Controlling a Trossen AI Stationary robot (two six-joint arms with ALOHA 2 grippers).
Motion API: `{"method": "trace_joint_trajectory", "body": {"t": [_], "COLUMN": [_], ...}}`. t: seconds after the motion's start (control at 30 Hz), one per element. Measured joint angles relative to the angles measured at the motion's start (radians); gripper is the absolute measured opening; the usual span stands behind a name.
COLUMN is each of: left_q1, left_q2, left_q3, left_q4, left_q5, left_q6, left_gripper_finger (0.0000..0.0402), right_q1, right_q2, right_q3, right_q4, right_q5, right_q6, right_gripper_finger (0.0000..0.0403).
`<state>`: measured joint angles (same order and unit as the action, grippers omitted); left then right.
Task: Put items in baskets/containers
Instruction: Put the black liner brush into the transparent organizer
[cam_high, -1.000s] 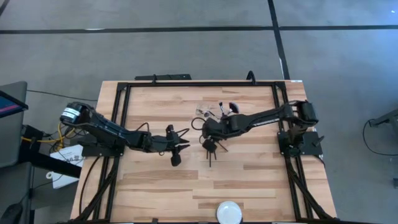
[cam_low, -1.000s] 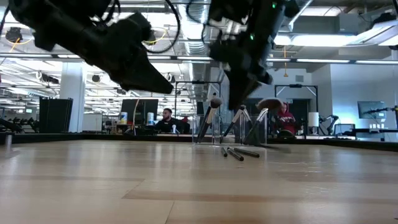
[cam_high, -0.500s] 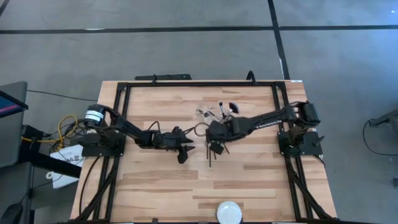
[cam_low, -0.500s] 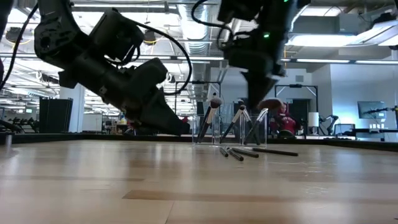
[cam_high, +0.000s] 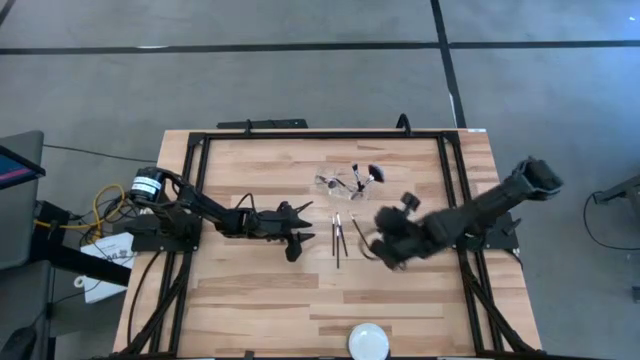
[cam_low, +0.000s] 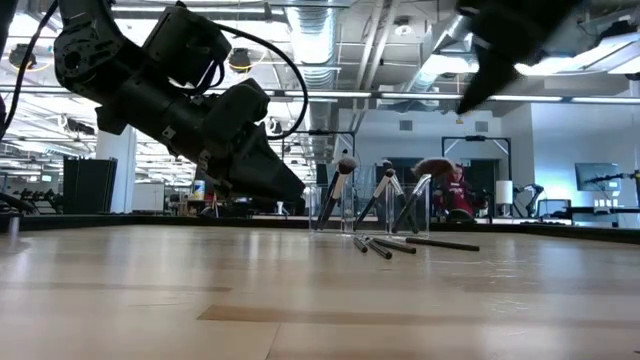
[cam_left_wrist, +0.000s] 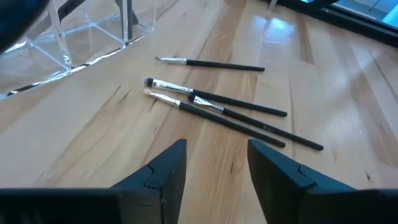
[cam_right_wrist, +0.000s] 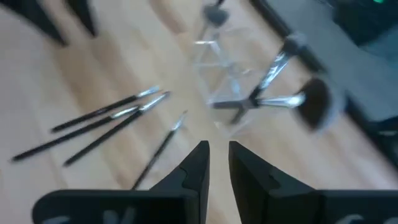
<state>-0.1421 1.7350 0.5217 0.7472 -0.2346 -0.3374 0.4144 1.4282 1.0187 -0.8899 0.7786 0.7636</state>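
Left claw (cam_high: 300, 240) part open, low over the tabletop (cam_high: 250, 300), empty.
Right claw (cam_high: 372, 243) sits raised at 3 o'clock of four loose brushes (cam_high: 338, 235), fingers nearly together, holding nothing. Clear container (cam_high: 345, 182) at their 12 o'clock holds more brushes.

- My high cam looks straight down on the whole table (cam_high: 260, 300), far off.
- My low cam sits at tabletop level, facing the room.
- Left wrist cam looks close over the brushes (cam_left_wrist: 217, 109) and container (cam_left_wrist: 74, 43).
- Right wrist cam looks down on the same brushes (cam_right_wrist: 106, 127), from higher.
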Motion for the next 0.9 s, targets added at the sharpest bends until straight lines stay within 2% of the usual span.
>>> {"method": "trace_joint_trajectory", "body": {"t": [0.13, 0.2, 0.3, 0.4, 0.57, 0.8, 0.9], "left_q1": [0.000, 0.001, 0.001, 0.006, 0.008, 0.008, 0.008], "left_q2": [0.000, 0.000, 0.000, 0.000, -0.001, -0.001, -0.001], "left_q3": [0.000, 0.000, 0.000, 0.000, 0.000, 0.000, 0.000], "left_q4": [0.010, 0.015, 0.020, 0.024, 0.027, 0.034, 0.039], "left_q5": [0.000, 0.000, -0.002, -0.001, -0.005, -0.005, -0.004], "left_q6": [0.000, 0.000, 0.000, 0.000, -0.006, 0.010, 0.017], "left_gripper_finger": [0.0163, 0.0163, 0.0164, 0.0162, 0.0159, 0.0159, 0.0159], "right_q1": [0.021, 0.000, -0.024, -0.022, -0.022, -0.038, -0.057], "right_q2": [-0.103, -0.129, -0.133, -0.111, -0.029, 0.182, 0.233], "right_q3": [-0.262, -0.359, -0.465, -0.527, -0.546, -0.545, -0.524], "right_q4": [0.322, 0.478, 0.736, 0.915, 0.989, 1.168, 1.142], "right_q5": [0.041, -0.002, -0.130, -0.124, -0.094, -0.082, -0.086], "right_q6": [-0.033, -0.013, -0.013, -0.083, -0.059, -0.046, -0.010], "right_gripper_finger": [0.0047, 0.0048, 0.0055, 0.0066, 0.0093, 0.0137, 0.0148]}}
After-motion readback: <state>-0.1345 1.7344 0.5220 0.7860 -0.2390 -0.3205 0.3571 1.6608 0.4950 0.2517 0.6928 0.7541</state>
